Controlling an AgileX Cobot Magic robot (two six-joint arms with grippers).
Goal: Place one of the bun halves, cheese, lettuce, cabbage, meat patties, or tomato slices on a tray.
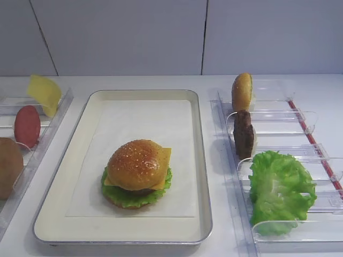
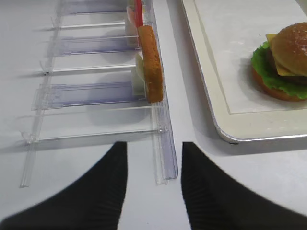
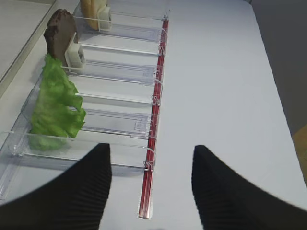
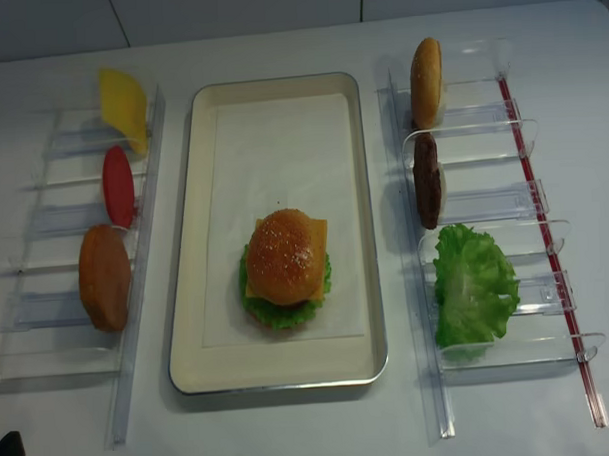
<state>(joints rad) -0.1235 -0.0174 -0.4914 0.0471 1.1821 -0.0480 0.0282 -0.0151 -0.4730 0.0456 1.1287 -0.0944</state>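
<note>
On my overhead feed the tray [image 4: 187, 292] sits in the middle of the white worktop [image 4: 311, 428], and a finished stack stands on its paper liner toward the near end. The glossy sesame bun half [image 4: 283, 255] crowns that stack, over a cheese slice [image 4: 318, 231] whose corner pokes out on the right, with a lettuce leaf [image 4: 257, 308] frilling out around the bottom. From the left wrist camera I can make out a dark patty edge [image 2: 268, 56] tucked under the bun.

To the right of the tray a clear rack [image 4: 524, 195] holds, from far to near, a spare bun half [image 4: 425, 81] on edge, a meat patty [image 4: 426, 181] on edge, and a big loose lettuce leaf [image 4: 474, 285]. The rack on the left [image 4: 47, 297] carries a leaning cheese slice [image 4: 124, 106], a tomato slice [image 4: 118, 185] and a larger, duller brown bun [image 4: 104, 276], all standing in separate slots.

My right claw [image 3: 151, 184] hangs short of the near end of the right rack, jaws spread wide with nothing between them; the rack's red strip [image 3: 154, 124] shows through the gap. My left claw [image 2: 154, 184] hovers at the near end of the left rack, also parted and empty, well apart from the tray.
</note>
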